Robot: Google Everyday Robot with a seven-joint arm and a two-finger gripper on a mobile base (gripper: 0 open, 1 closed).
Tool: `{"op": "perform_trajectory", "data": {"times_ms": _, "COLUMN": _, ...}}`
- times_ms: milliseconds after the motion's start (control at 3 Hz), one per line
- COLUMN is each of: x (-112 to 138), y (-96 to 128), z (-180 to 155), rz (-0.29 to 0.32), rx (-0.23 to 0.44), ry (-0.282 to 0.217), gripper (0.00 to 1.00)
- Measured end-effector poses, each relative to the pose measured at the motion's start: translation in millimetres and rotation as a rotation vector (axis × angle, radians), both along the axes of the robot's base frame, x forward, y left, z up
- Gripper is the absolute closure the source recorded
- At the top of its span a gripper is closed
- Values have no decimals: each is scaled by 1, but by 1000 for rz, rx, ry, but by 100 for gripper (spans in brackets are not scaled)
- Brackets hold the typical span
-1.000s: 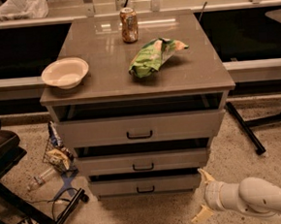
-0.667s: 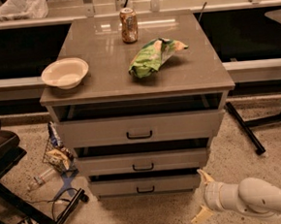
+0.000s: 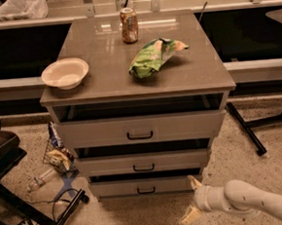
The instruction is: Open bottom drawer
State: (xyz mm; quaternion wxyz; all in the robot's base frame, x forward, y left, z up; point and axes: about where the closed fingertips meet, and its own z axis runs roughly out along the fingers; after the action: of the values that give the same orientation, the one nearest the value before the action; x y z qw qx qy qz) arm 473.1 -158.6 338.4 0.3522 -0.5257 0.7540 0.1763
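Grey-beige cabinet (image 3: 142, 134) of 3 drawers, under a brown worktop (image 3: 103, 63) carrying a bowl (image 3: 65, 73), a can (image 3: 129, 25) and a green bag (image 3: 156, 57).

Item 1: the bottom drawer (image 3: 113, 189) sits lowest, just above the floor. Its flat front lies roughly in line with the middle drawer (image 3: 106, 165) above it, and its black bar handle (image 3: 146, 190) is untouched at centre. Judged not yet opened.

Item 2: the tool (image 3: 191, 201) hangs low at the cabinet's right front corner, just beside the bottom drawer's right end and apart from the handle. Its 2 fingers are spread, with nothing between them.

Item 3: the step in hand appears to be the approach. The next move calls for travel towards the centre of the front, level with the handle, with the fingers set either side of the bar. Then a firm clamp and a straight pull outward.
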Motion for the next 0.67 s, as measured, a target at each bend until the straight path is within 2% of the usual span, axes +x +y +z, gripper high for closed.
{"op": "perform_trajectory", "data": {"times_ms": 667, "x": 36, "y": 16, "z": -84, "rz": 15, "rx": 23, "ry": 29, "gripper": 0}}
